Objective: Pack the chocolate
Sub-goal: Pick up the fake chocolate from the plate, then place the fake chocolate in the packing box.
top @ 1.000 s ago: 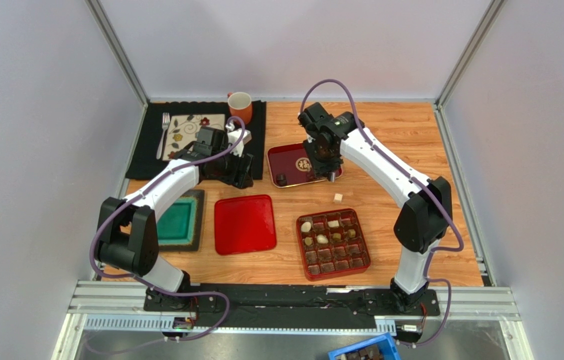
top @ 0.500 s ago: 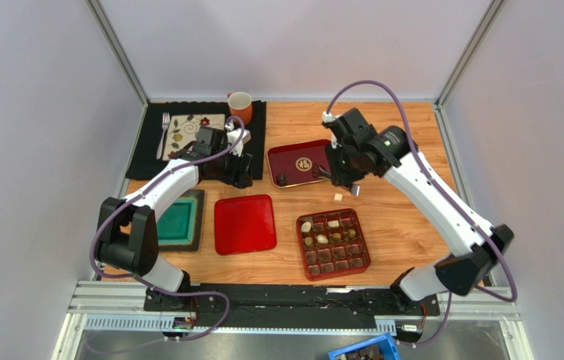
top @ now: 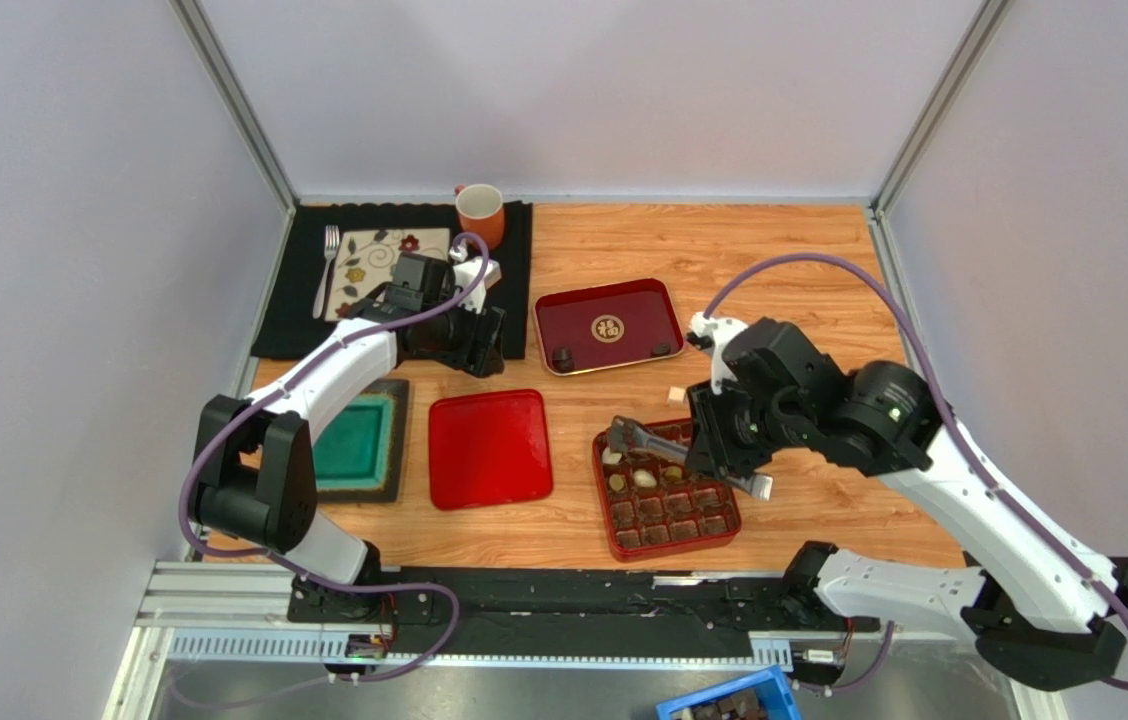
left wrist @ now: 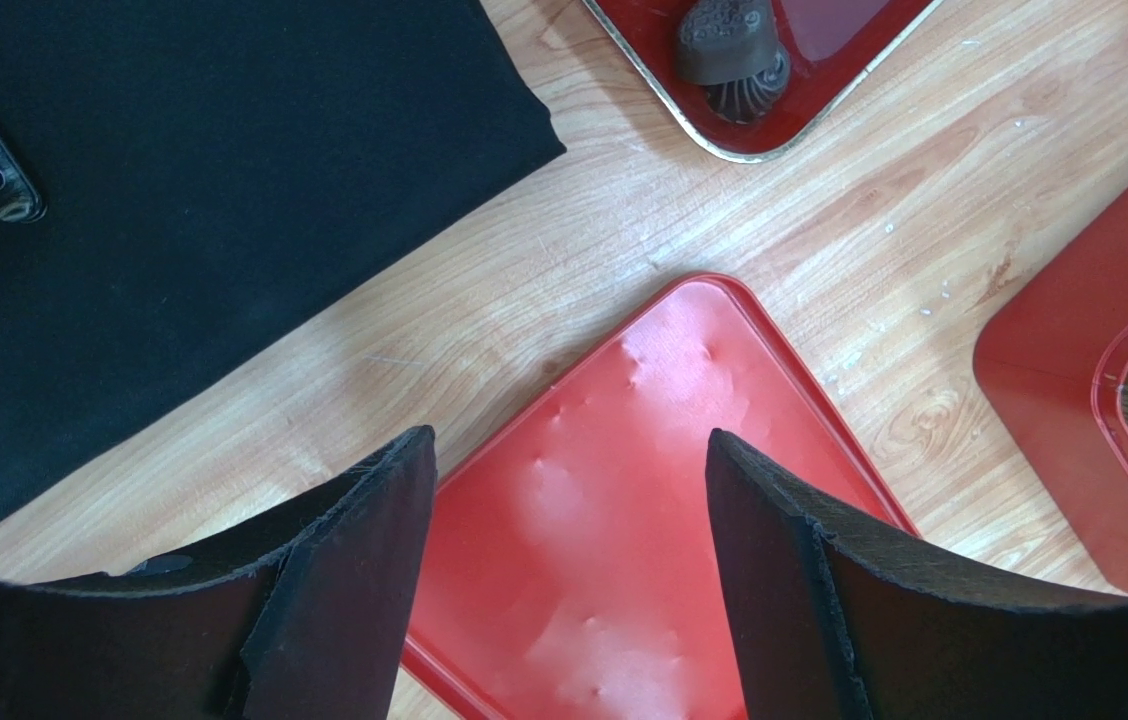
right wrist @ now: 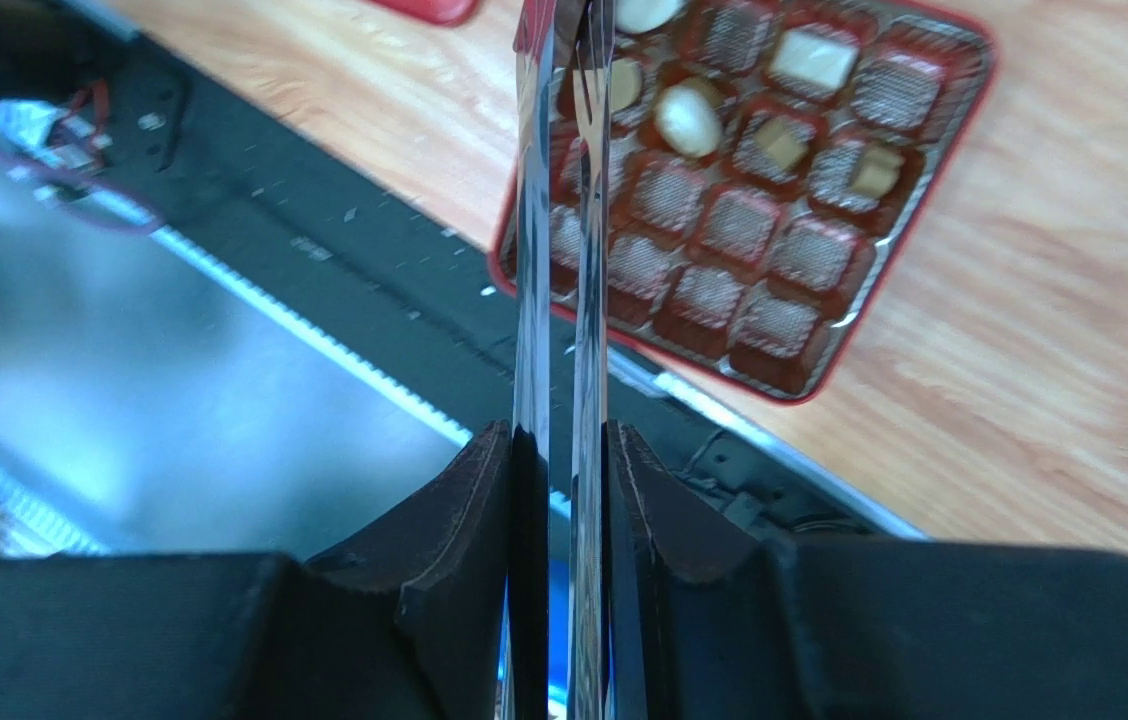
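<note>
My right gripper (top: 725, 455) is shut on metal tongs (top: 648, 440), also seen in the right wrist view (right wrist: 557, 195). The tong tips hang over the far left corner of the red gridded box (top: 731, 510). The box (right wrist: 961, 120) holds several cream and tan chocolates (right wrist: 690, 117). I cannot tell if the tongs hold a piece. Dark chocolates sit on the dark red tray (top: 645, 300). A cream square (top: 674, 395) lies on the table. My left gripper (left wrist: 570, 450) is open and empty above the red lid (left wrist: 645, 555).
A black mat (top: 513, 263) at the back left carries a patterned plate (top: 382, 252), a fork (top: 330, 255) and an orange mug (top: 480, 213). A green tray (top: 352, 443) lies at the left. A blue bin (top: 728, 702) sits below the table's front rail.
My right arm has swung from the dark red tray toward the front, carrying the tongs to the gridded box. The left arm has not moved.
</note>
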Controlling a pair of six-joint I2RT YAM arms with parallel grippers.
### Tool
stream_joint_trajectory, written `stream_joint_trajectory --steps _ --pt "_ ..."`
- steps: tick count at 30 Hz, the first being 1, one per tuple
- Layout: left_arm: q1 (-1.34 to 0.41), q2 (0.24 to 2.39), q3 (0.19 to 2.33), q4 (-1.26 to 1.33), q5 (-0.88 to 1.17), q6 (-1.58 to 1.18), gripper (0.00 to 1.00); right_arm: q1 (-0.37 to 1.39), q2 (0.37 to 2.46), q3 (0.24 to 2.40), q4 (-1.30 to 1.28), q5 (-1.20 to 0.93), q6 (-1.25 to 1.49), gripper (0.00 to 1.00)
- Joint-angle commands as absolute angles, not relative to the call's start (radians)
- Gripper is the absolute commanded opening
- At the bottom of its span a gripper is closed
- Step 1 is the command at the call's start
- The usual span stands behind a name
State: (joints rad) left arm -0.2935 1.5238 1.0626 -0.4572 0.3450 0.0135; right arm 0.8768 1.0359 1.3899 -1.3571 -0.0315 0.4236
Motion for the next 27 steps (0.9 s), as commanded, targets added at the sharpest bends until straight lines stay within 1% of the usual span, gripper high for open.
stream_joint_trajectory --steps 1,5,10,19,26,27 --pt "-0.288 1.470 1.058 -0.466 0.339 0.035 0.75 0.931 0.945 1.356 -1.506 -0.097 0.531 0.26" --pt "-0.288 1.454 1.054 -0.474 0.333 0.034 0.75 0.968 0.901 1.306 -1.520 -0.112 0.563 0.27" --pt "-0.288 1.439 1.046 -0.486 0.328 0.048 0.75 0.980 0.893 1.256 -1.548 -0.114 0.561 0.27" --pt "-0.288 1.428 1.055 -0.495 0.347 0.048 0.75 0.982 0.940 1.232 -1.594 -0.057 0.552 0.28" --pt "-0.288 1.422 1.066 -0.499 0.367 0.041 0.75 0.980 0.963 1.181 -1.605 -0.071 0.552 0.29" --pt "-0.288 1.419 1.066 -0.497 0.370 0.040 0.75 0.980 0.965 1.180 -1.605 -0.074 0.554 0.30"
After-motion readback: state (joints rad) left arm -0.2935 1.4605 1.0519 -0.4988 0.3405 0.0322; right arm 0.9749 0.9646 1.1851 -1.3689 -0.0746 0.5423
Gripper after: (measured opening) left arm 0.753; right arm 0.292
